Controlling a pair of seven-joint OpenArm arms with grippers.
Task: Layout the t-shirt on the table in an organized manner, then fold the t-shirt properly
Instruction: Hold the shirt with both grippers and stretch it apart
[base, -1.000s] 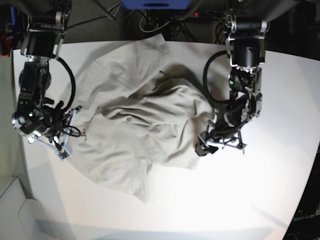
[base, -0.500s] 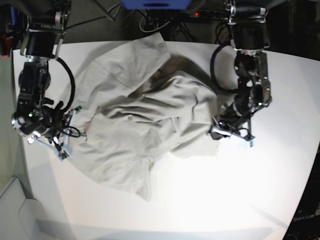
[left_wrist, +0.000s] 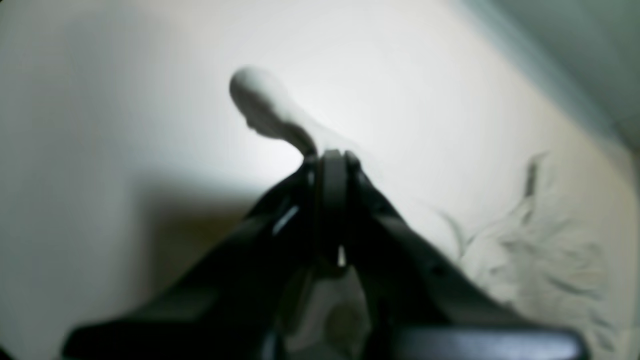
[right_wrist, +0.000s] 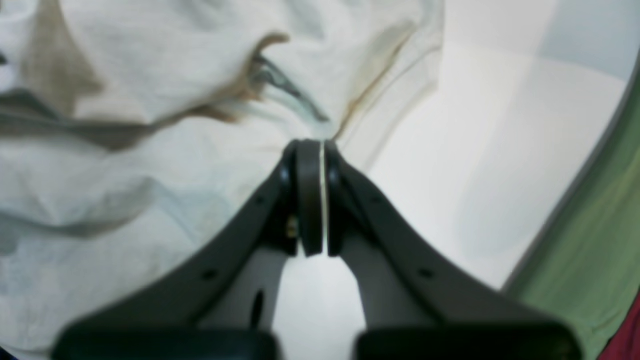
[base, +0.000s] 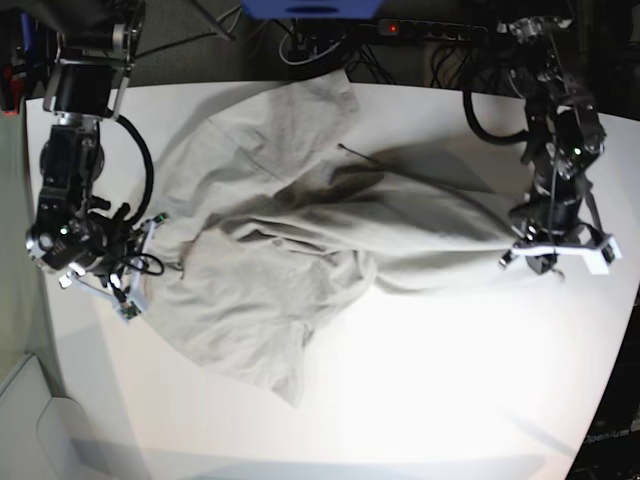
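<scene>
Both end effectors, left and right, pinch the wrinkled t-shirt, stretched across the matte table.

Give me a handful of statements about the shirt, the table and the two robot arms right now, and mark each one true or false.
1. The light grey-beige cotton t-shirt lies flat and neatly folded. False: it is crumpled and wrinkled, with one part drawn out toward the left gripper.
2. The left gripper is shut on the shirt's fabric. True: cloth pokes out past its closed fingers in the left wrist view.
3. The right gripper stands wide open above bare table. False: it is shut at the shirt's edge.
4. The shirt rests on a matte white table. True.
5. The shirt carries a large printed logo. False: no print is visible.
</scene>
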